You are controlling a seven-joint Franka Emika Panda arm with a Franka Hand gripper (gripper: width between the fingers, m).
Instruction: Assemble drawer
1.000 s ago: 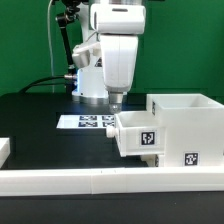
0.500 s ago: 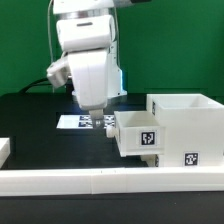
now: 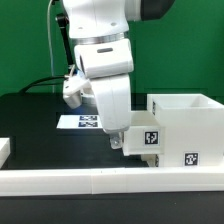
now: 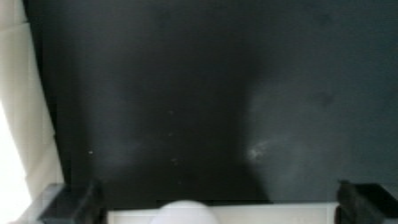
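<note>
The white drawer case (image 3: 190, 125) stands on the exterior view's right, with the smaller white drawer box (image 3: 147, 138), tagged on its front, partly pushed into it. My gripper (image 3: 117, 141) hangs tilted at the box's front corner on the exterior view's left; where it touches is hidden by the hand. In the wrist view my gripper (image 4: 217, 196) is open, dark fingers (image 4: 71, 203) wide apart. Between them lies the white edge of the box with a round white knob (image 4: 183, 212). The fingers press on it.
The marker board (image 3: 82, 121) lies on the black table behind my hand. A long white rail (image 3: 100, 180) runs along the table's front edge. A small white piece (image 3: 4, 148) sits at the exterior view's far left. A white strip (image 4: 15, 110) borders the wrist view.
My arm has come mostly straight down, tilting, so the gripper has dropped from above the drawer box's knob to the drawer box's front.
</note>
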